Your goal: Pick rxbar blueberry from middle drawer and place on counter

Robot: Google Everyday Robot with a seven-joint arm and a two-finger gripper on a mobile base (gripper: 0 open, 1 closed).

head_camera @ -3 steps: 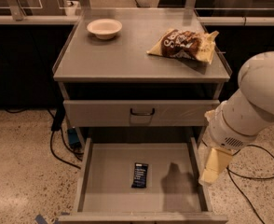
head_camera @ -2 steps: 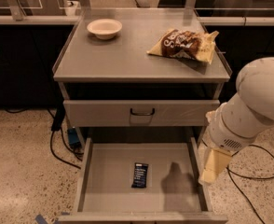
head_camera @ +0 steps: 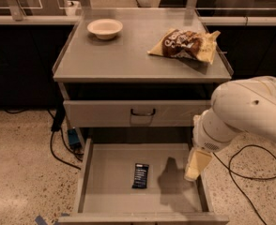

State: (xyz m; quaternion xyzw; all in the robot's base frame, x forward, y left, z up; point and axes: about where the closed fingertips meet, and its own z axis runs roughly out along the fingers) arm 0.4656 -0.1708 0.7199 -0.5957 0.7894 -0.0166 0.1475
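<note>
hand [head_camera: 192,173] farther left, over middle drawer [head_camera: 109,179]

Middle drawer [head_camera: 96,184] stands open and is reachable from above. Its floor is bare all round the rxbar blueberry [head_camera: 141,175], which lies near centre and apart from every wall. Low side walls bound the floor at 3 and 9 o'clock of the bar. A closed drawer front [head_camera: 105,114] stands above the rear at 12 o'clock (black handle at its middle). The gripper [head_camera: 195,168] hangs at 3 o'clock of the bar, over the right wall, with the arm [head_camera: 241,111] bulking above it. On the counter [head_camera: 128,55], taken from its centre, a bowl [head_camera: 104,28] sits at 10 o'clock and a snack bag [head_camera: 185,44] at 3 o'clock. The middle and front strip are free.
</note>
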